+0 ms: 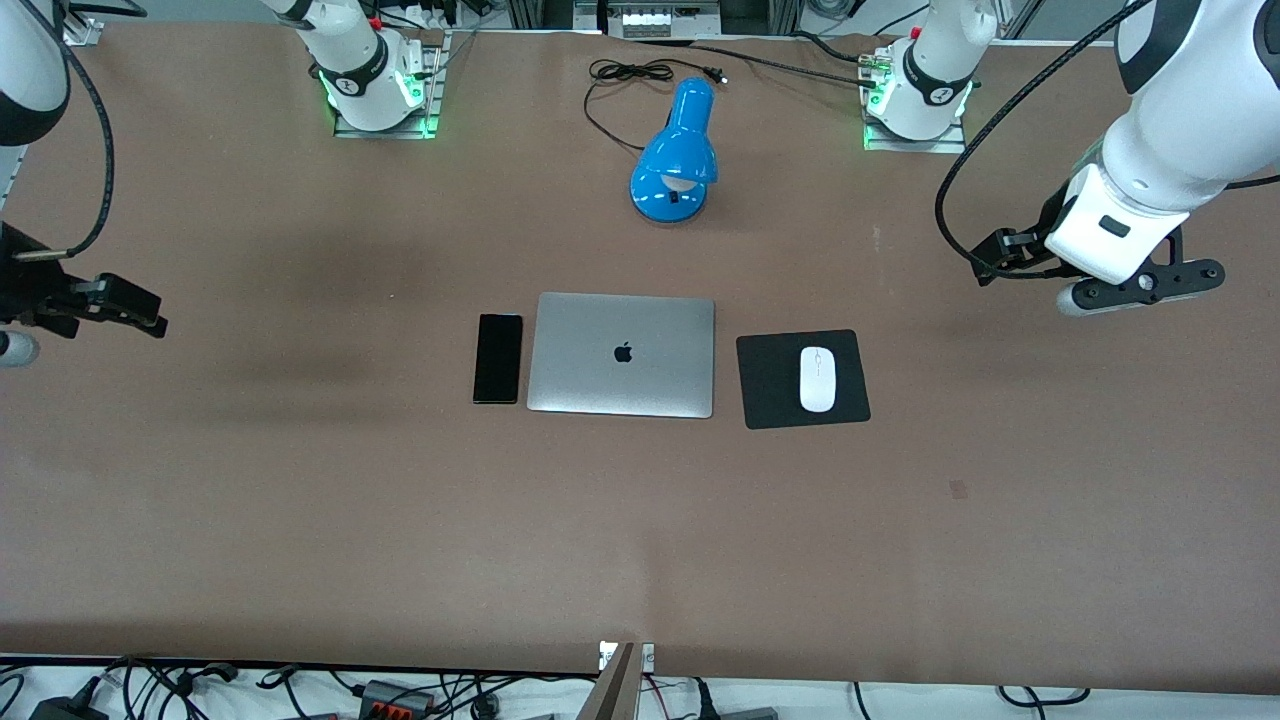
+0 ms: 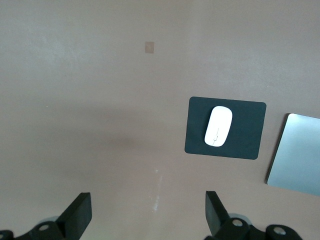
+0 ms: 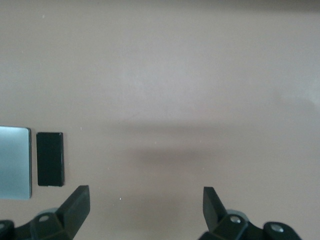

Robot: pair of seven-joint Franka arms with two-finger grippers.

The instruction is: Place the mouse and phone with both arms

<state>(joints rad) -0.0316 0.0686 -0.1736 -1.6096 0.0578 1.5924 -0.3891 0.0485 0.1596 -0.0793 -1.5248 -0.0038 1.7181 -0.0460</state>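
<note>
Resting on pad (image 1: pixel 775 385): mouse (image 1: pixel 817 379)

White mouse (image 1: pixel 817 379) on pad (image 1: pixel 770 385), black phone (image 1: pixel 498 358)

Illumination even and diffuse from overhead; the bench (image 1: pixel 300 520) is uniformly lit without hard edges. Soft, broad shadows lie on the bench toward the right arm's end from the laptop (image 1: pixel 621 354), fainter ones toward the left arm's end. The laptop lid shows a mild sheen, no blown glare. The blue lamp (image 1: pixel 676 160) carries a small highlight on its shade. Front view sharp throughout. Both wrist views are softer and paler, each with a blurred shadow band; the pincer fingers (image 2: pixel 77 216) render dark, without detail
</note>
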